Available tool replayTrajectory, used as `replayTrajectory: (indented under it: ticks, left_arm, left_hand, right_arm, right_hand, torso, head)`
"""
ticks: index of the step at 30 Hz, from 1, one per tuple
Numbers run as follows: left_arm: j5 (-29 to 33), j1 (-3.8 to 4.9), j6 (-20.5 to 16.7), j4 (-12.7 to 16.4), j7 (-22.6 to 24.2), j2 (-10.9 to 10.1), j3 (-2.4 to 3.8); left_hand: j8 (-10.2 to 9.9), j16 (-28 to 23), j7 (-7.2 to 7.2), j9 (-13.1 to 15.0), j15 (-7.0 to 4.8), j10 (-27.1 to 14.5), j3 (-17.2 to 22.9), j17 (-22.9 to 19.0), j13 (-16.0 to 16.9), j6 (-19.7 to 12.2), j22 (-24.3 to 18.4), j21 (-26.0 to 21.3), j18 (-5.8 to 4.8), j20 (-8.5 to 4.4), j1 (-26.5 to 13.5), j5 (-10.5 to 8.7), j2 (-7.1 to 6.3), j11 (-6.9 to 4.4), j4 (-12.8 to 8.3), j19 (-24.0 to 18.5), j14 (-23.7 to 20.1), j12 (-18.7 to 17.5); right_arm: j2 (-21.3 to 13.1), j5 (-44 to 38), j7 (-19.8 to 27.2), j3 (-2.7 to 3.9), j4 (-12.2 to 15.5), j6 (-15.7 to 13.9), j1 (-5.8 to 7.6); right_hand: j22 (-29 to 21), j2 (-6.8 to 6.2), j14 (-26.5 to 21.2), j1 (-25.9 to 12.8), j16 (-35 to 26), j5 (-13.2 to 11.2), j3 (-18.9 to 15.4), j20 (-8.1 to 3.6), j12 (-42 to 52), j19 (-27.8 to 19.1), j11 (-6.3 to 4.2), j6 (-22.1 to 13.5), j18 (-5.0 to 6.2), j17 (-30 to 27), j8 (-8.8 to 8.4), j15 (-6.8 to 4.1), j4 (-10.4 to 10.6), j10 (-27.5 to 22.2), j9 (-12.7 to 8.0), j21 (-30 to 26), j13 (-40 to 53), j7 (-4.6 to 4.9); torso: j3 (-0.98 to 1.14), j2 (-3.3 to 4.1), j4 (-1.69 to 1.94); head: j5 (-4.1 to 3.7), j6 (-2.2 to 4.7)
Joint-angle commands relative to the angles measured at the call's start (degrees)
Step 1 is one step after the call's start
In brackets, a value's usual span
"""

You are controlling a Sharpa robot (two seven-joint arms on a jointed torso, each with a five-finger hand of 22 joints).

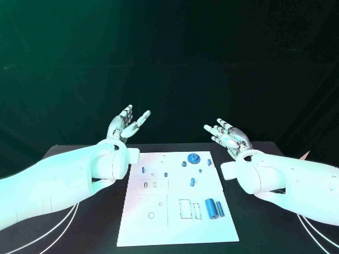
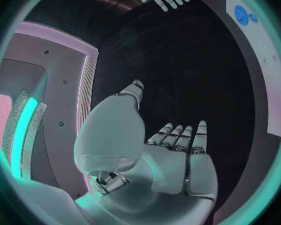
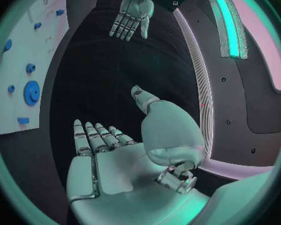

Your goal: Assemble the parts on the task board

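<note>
No readable text, labels or numbers appear on the task board.

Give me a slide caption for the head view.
Both hands, left and right, raised open beyond the task board with blue parts untouched.

Black table carries white task board, lying flat at centre, between left hand and right hand, nearer robot than both. Table's dark surface extends beyond board on each side, under both arms.
</note>
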Motion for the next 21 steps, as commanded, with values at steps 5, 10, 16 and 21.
replayTrajectory:
  ticks: [5, 10, 16, 21]
  left_arm:
    - [-1.8, 0.21, 4.9, -0.4, -0.4, 0.3, -0.04]
    - [-2.5, 0.37, 8.6, 2.4, -0.2, -3.4, -0.05]
    - [-2.6, 0.60, 8.1, 4.5, 0.2, -5.1, -0.02]
    - [-3.1, 1.04, 8.3, 6.4, 0.0, -6.5, 0.00]
  left_hand:
    - [0.6, 0.4, 6.23, 0.3, 0.90, 0.8, 0.7, 0.3, 0.2, 1.3, 0.1, 0.4, 0.96, 1.08, 3.5, 0.27, 0.25, 0.94, 0.8, 0.1, 0.6, 0.5]
    - [1.4, 1.1, 7.41, 0.9, 1.50, 3.9, 1.8, 0.9, 0.6, 4.1, 0.3, 0.7, 0.77, 1.25, 4.3, 0.22, 1.67, 2.22, 0.7, 0.8, 3.4, 1.1]
    - [5.2, 5.8, 9.54, 3.4, 3.68, 19.4, 3.6, 4.0, 2.0, 15.7, 2.9, 6.6, -1.40, 1.27, 6.0, 0.21, 2.56, 4.84, 0.3, 18.4, 20.5, 3.7]
    - [9.9, 11.6, 9.04, 6.3, 1.55, 41.1, 5.0, 7.9, 3.1, 29.2, 4.4, 12.0, 1.12, 1.16, 8.0, 0.24, 2.14, 3.62, -0.7, 33.4, 39.1, 7.1]
  right_arm:
    - [-0.1, -4.6, -5.4, -1.60, -1.6, 13.3, 1.98]
    - [-0.4, -22.1, -3.6, -1.74, -3.6, 9.1, 3.40]
    - [-0.3, -32.3, -4.0, -1.72, -4.5, 6.9, 4.37]
    - [0.1, -41.0, -5.6, -1.70, -5.6, 7.0, 5.37]
  right_hand:
    - [1.0, -0.48, 11.8, 6.8, 3.1, 0.3, 2.2, 0.74, 2.2, 6.7, 0.39, 8.3, 2.19, 2.1, 2.64, 0.08, -3.6, 10.4, 1.7, 2.0, 1.3, 9.79]
    - [1.5, -1.11, 23.1, 10.0, 5.5, 0.8, 2.9, 0.69, 3.6, 14.9, 0.19, 16.9, 4.09, 3.6, 5.27, -0.65, -5.2, 22.1, 3.4, 3.6, 1.8, 9.53]
    - [1.9, -2.36, 35.0, 12.5, 7.0, 1.3, 3.6, 0.61, 4.0, 25.4, -1.24, 27.4, 5.97, 4.6, 8.06, -2.25, -6.4, 36.2, 5.2, 4.7, 2.4, 8.32]
    - [2.7, -3.94, 44.3, 14.1, 8.8, 1.3, 4.9, 0.01, 4.3, 39.2, -3.11, 40.3, 7.50, 5.4, 11.37, -4.19, -7.0, 46.8, 7.1, 7.2, 2.7, 6.97]
  torso:
    - [-0.02, 0.01, -0.02]
    - [-0.10, 1.24, -0.09]
    - [-0.02, 2.25, 0.21]
    - [-0.05, 3.13, 0.59]
  head:
    - [-0.01, 0.01]
    - [0.18, -0.78]
    - [-0.13, -0.69]
    - [-0.40, -0.51]
